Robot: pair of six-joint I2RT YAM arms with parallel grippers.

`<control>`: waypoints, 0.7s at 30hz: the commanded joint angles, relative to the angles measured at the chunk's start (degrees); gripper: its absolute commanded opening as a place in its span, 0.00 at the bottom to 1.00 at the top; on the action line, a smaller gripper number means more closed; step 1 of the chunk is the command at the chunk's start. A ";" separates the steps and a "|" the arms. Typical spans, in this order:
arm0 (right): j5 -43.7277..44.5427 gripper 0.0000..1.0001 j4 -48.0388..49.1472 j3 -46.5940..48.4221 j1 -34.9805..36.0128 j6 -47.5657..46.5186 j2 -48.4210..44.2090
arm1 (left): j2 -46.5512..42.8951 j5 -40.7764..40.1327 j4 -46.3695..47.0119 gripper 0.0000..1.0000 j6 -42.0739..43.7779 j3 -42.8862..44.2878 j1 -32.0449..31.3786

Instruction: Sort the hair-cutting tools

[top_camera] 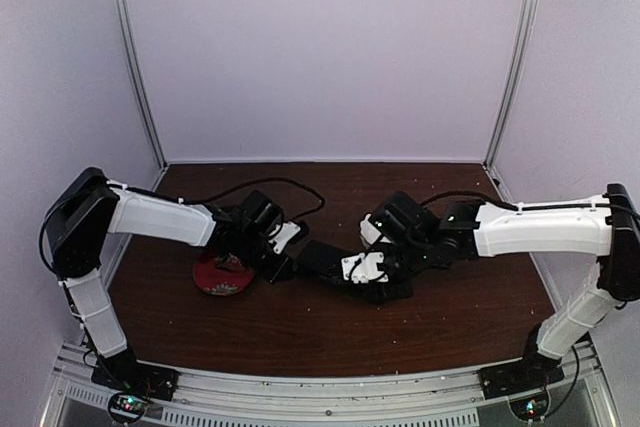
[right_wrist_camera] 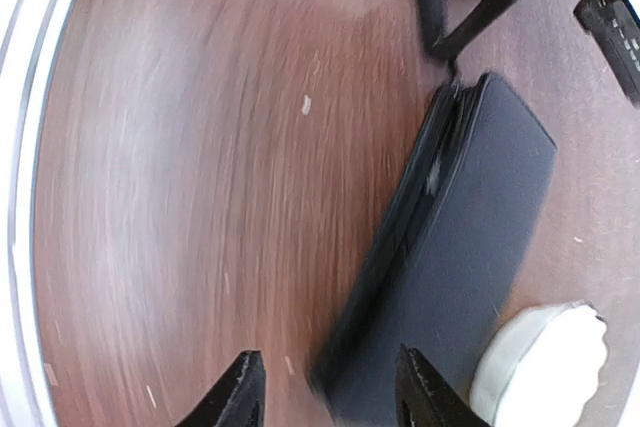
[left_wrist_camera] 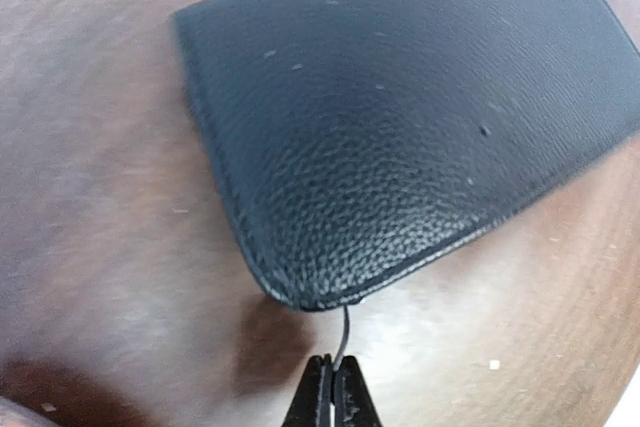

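Clamped shut with the left claw on the zip pull, a thin dark cord at the rounded corner of the black case. Flat on the tabletop, that case, about midway between the left and right edges, with the red plate near it on the left-edge side. Poised at the case's other end with the right claw: released, fingers spread either side of a corner, gripping nothing.

No sign of the hair-cutting tools in any view, neither scissors nor clips. Presumably tucked inside the case. Gaping a little along one long seam in the right wrist view, with a pale glint in the gap, too blurred to name.

Plenty to go wrong from here. First danger: a slip out of the pinch, thanks to so thin a cord and so small a bite. Second: a jam at the rounded corner, from a pull at the wrong angle. Third: no opening at all, just a case dragged toward the plate, for want of a firm hold at the right claw's end. Then a clumsy close on the right, catching only a flap or shoving the case aside. Last, a spill from a half-open case, with small clips scattering. Tight quarters too, with a real chance of a knock between claws.
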 commanded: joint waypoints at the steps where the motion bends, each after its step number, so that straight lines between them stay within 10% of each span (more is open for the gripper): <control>1: 1.27 0.47 -2.94 -5.91 -5.13 -19.83 -2.25 | 1.14 -5.23 -2.06 0.00 2.01 3.27 1.88; 15: 3.91 0.49 6.13 -4.66 -7.01 -22.63 5.57 | 5.58 -4.89 -3.96 0.00 3.81 9.55 2.41; 21: 3.51 0.27 6.97 -2.85 -4.81 -16.85 9.79 | 5.81 -1.84 -3.96 0.00 3.35 9.07 2.25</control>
